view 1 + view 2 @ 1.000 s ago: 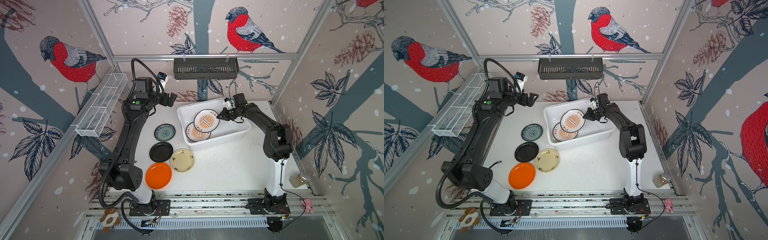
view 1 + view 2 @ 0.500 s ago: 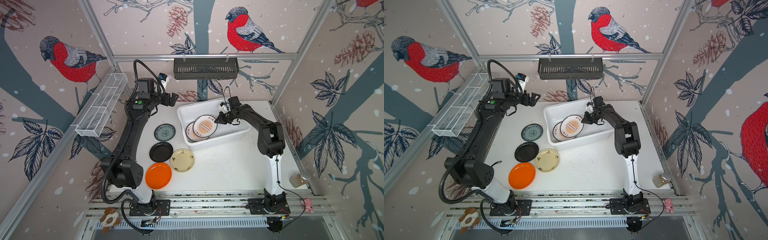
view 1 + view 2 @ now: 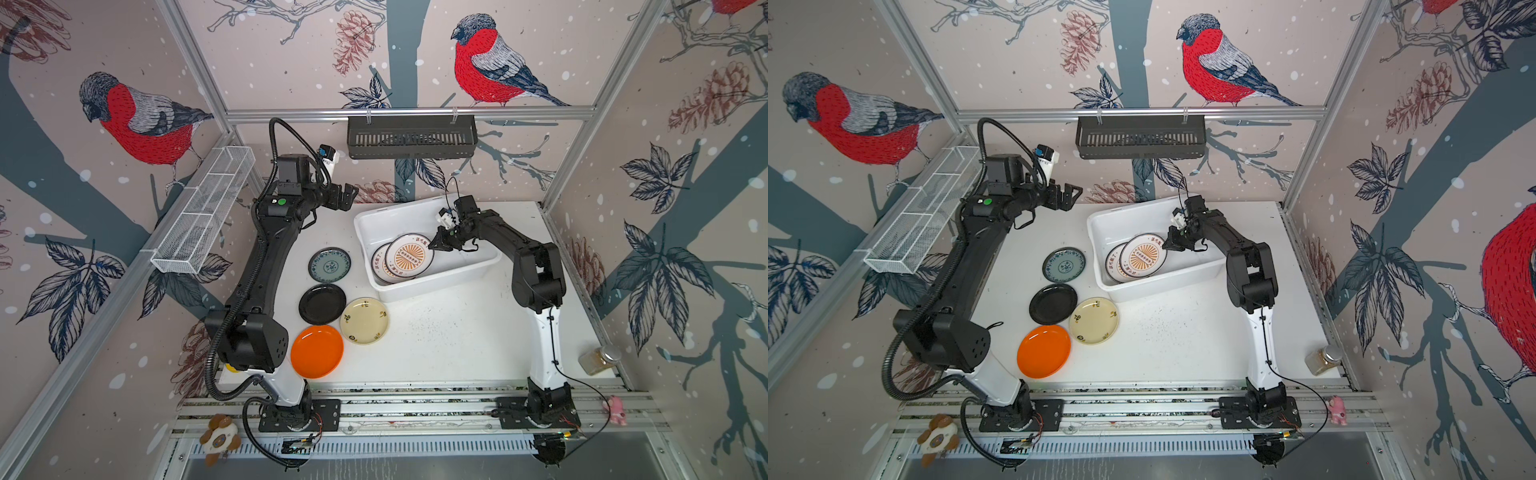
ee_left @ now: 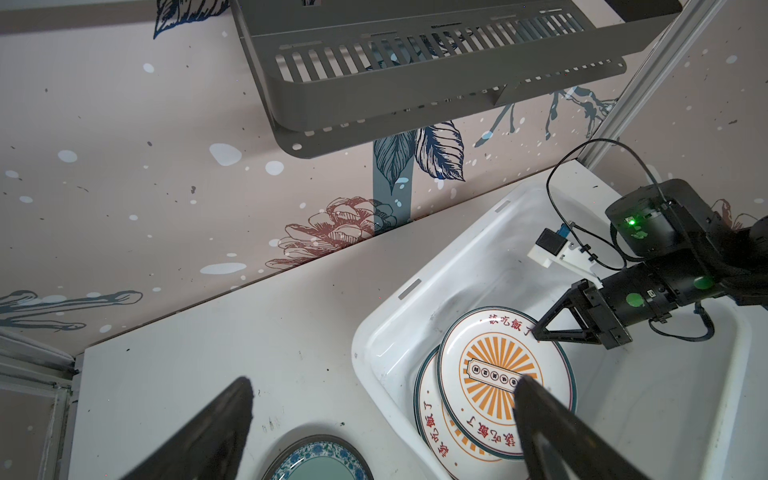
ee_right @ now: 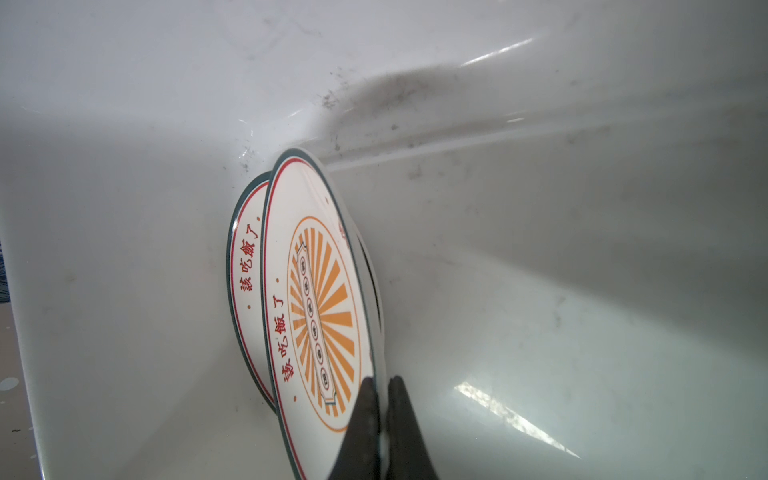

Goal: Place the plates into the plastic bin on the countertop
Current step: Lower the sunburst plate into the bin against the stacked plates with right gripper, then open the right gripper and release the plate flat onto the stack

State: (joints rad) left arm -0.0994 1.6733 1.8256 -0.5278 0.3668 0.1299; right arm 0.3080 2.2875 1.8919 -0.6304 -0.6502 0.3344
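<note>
Enclosing speckled countertop (image 3: 436, 345): bird-papered walls (image 3: 270, 62).

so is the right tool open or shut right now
Shut: the right tool has its fingers closed on the rim of the top sunburst plate, inside the bin.

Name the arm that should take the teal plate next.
Left. The left gripper is open and empty, on the side where the teal plate lies; the right gripper is shut on a sunburst plate inside the bin.
</note>
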